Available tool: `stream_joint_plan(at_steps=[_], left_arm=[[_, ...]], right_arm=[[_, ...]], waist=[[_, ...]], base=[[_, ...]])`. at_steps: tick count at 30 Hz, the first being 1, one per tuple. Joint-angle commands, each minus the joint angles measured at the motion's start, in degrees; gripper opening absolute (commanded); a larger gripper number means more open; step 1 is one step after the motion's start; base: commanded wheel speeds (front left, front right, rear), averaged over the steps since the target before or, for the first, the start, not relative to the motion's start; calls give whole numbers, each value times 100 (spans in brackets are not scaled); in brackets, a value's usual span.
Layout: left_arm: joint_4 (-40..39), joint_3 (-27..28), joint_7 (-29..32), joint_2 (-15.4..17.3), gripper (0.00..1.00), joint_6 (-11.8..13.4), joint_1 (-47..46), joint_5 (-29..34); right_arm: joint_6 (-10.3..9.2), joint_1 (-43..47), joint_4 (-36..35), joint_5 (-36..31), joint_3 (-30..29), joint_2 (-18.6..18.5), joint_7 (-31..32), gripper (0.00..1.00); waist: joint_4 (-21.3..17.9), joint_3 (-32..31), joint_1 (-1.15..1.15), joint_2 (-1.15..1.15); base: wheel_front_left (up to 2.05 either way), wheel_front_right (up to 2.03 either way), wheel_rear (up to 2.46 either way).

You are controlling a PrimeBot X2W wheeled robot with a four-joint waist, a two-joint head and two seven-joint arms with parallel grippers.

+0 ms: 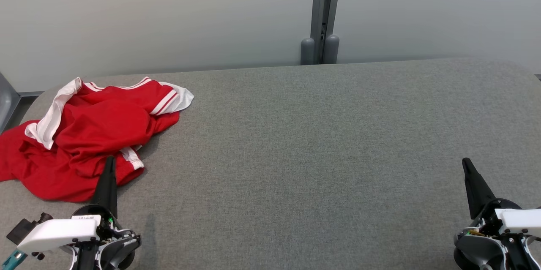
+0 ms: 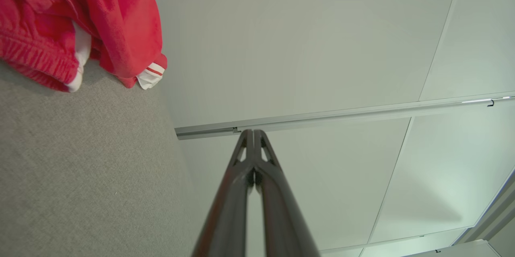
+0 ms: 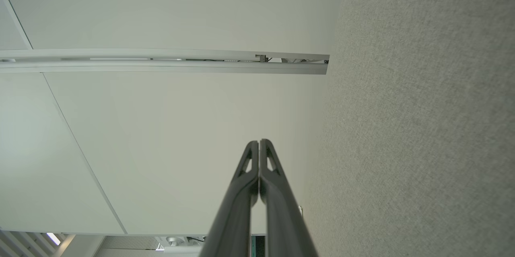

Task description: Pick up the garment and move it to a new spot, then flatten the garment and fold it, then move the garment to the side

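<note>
I see the garment [image 1: 88, 135] lying crumpled in a red heap with white trim on the table [image 1: 321, 143], so I judge the pick-up has not begun. It is bunched, not spread, so it needs lifting before any flattening. My left gripper [image 1: 110, 164] is held well above the table, clear of the garment. Its fingers are pressed together, holding nothing and, in the wrist view, apart from the cloth. My right gripper [image 1: 467, 164] waits well apart from the garment, also pressed together and empty.
</note>
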Motion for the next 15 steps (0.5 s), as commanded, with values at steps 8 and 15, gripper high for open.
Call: stream_joint_plan(at_steps=[8,15], left_arm=[[-1,12,-2,21,0,-13,-94,14],[-1,12,-2,21,0,-13,-94,14]], right_arm=[[21,-25,9,-19,-2,-24,0,0],[21,-25,9,-20,-2,-24,0,0]], waist=[[0,0,0,0],[0,0,0,0]], base=[[0,0,0],[0,0,0]])
